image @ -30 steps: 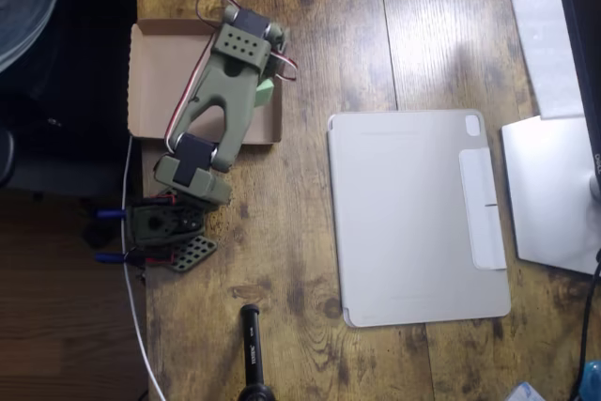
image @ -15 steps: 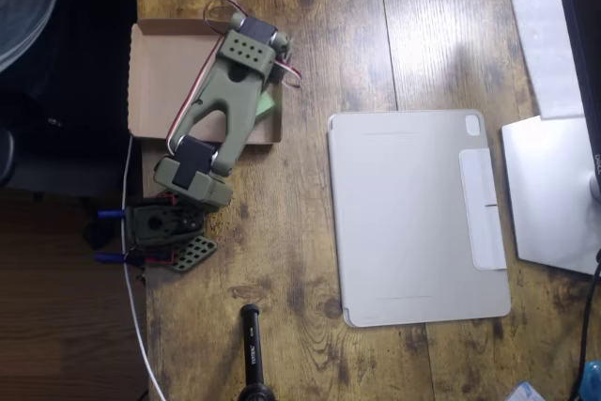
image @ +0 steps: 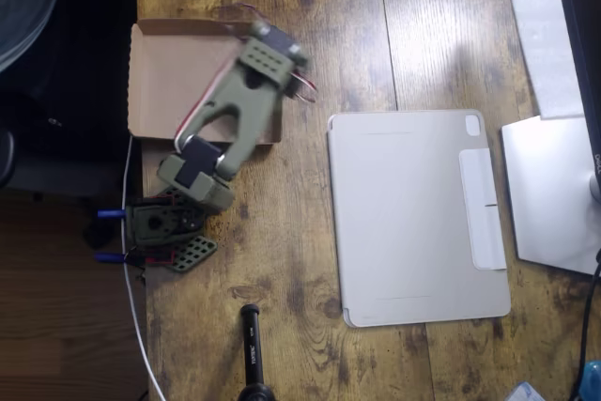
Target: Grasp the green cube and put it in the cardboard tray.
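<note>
In the overhead view the cardboard tray [image: 169, 82] lies at the far left of the wooden table [image: 357, 25], its left rim at the table's edge. The part of its flat brown bottom that shows is bare. The olive-green arm [image: 235, 110] rises from its base [image: 164, 227] just near-side of the tray and slants up and right across the tray's right half, hiding that part of the floor and most of the right rim. The arm's head, with red and white wires [image: 300, 82] looping beside it, sits over the tray's far right corner and is slightly blurred.

The gripper lies under the arm's head with its fingers apart, but I cannot tell whether they hold anything. The green cube is hidden as well; if it is in the tray or in the fingers, the arm covers it, and I cannot tell which.

Right of the tray, a stretch of bare wood separates it from a grey tablet cover [image: 418, 218], which lies flat in the middle of the table. At the right edge sit pale sheets [image: 549, 194]. At the near edge, a black rod [image: 252, 349] points up into the picture.
</note>
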